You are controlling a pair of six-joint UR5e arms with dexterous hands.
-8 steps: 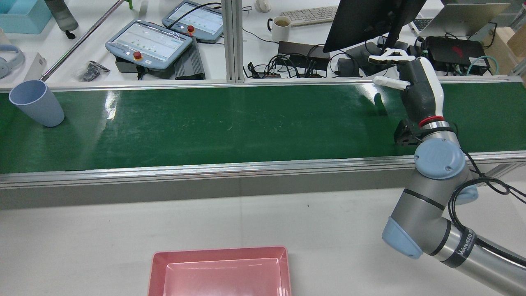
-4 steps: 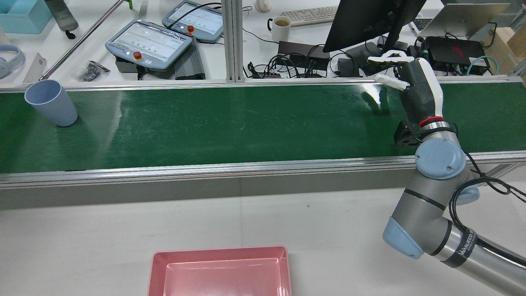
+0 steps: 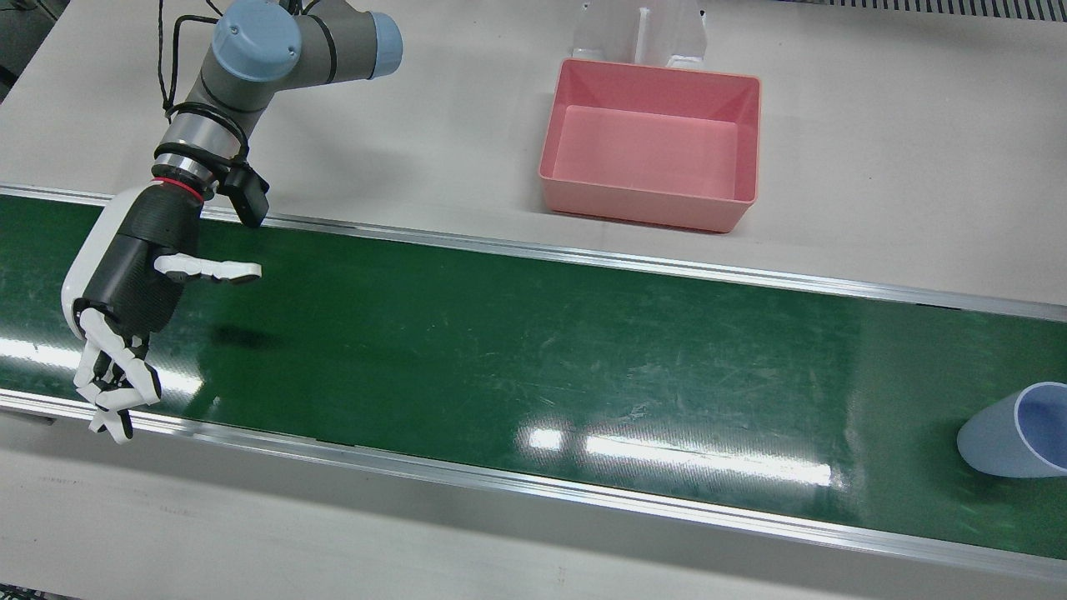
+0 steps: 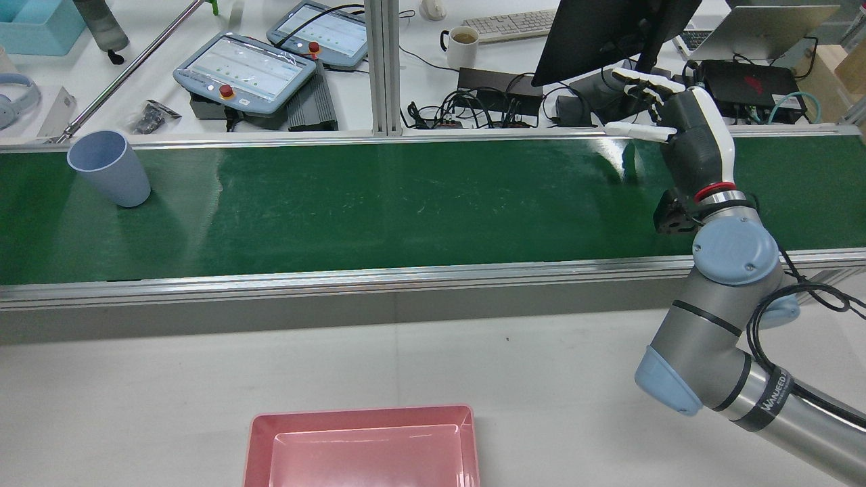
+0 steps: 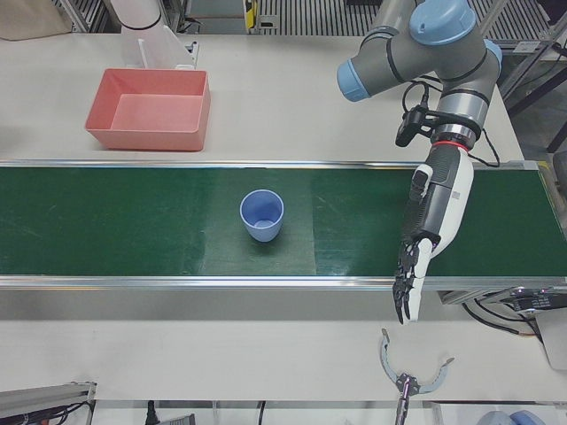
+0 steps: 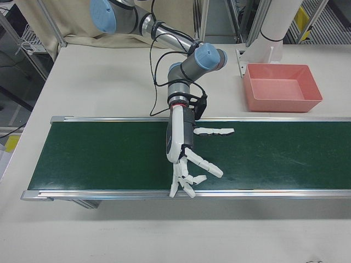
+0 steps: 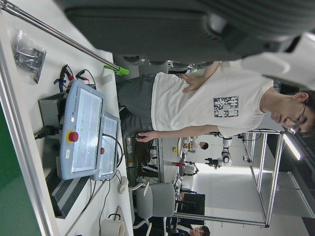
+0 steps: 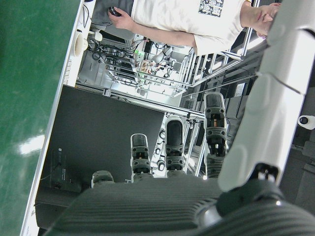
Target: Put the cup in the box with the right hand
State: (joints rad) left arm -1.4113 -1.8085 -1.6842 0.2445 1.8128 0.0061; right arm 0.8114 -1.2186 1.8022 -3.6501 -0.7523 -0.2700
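The blue cup (image 3: 1004,433) (image 4: 111,169) (image 5: 262,215) is seen standing upright on the green belt (image 3: 533,375), with its mouth up. It is well apart from the right hand (image 3: 125,283) (image 4: 690,135) (image 6: 184,145), which is held over the other end of the belt. The fingers (image 6: 200,164) of that hand are spread wide and nothing is held in them. Their tips are over the belt's silver edge (image 3: 333,454) on the side away from the robot.

The left hand (image 5: 434,212) is held over the belt, to one side of the cup and not touching it. Its fingers are stretched out straight and nothing is held.

Bare green belt is seen all around the cup and all the way between it and the right hand. The pink box (image 3: 646,208) (image 4: 358,414) (image 5: 146,139) (image 6: 282,103) is set on the white table (image 3: 875,167), past the belt's other edge, on the robot's side.
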